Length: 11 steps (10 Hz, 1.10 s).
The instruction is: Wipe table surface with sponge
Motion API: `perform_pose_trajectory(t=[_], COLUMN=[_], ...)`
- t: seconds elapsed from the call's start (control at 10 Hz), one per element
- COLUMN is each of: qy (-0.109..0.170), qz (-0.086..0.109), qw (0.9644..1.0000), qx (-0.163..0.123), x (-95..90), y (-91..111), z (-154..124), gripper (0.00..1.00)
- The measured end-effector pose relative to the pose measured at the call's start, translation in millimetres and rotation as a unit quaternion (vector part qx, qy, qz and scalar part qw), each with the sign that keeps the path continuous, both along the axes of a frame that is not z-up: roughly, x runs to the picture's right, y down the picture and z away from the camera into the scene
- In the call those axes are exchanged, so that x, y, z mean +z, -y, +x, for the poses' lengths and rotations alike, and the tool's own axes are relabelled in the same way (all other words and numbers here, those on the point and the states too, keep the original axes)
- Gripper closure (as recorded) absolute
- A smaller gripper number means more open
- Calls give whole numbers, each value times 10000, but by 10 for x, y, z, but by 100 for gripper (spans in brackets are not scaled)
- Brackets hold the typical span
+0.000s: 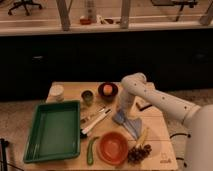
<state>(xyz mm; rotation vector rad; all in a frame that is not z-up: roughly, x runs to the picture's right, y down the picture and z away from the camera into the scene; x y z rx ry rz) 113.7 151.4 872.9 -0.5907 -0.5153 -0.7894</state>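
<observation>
The table surface [150, 120] is a pale wooden top with objects spread over it. My gripper [120, 114] hangs from the white arm, pointing down at mid-table, right of the utensils. A small blue-grey sponge [118, 119] sits directly under the gripper tip, on the wood. The gripper appears to press on or hold it; the contact is hidden by the wrist. A flat grey-blue folded cloth [133, 126] lies just right of the sponge.
A green tray [52, 131] is at the left. An orange bowl [112, 147], a cucumber [91, 150], grapes [138, 154] and a banana [144, 137] lie at the front. Utensils [95, 120], a can [87, 96], a white cup [57, 92] and a dark bowl with fruit [107, 90] stand behind.
</observation>
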Motion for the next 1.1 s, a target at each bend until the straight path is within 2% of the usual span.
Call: perform_pose_trajectory(t=[0.3,0.4,0.7,1.1], qy=[-322,-472,-618,-545], qz=[-30,-62,-21,8], qw=[9993,9986,9977,9982], qx=[168,229,294,243], x=[78,175,409,417], y=[-12,29,220,245], z=[384,501,463,361], gripper=[100,100,100,100])
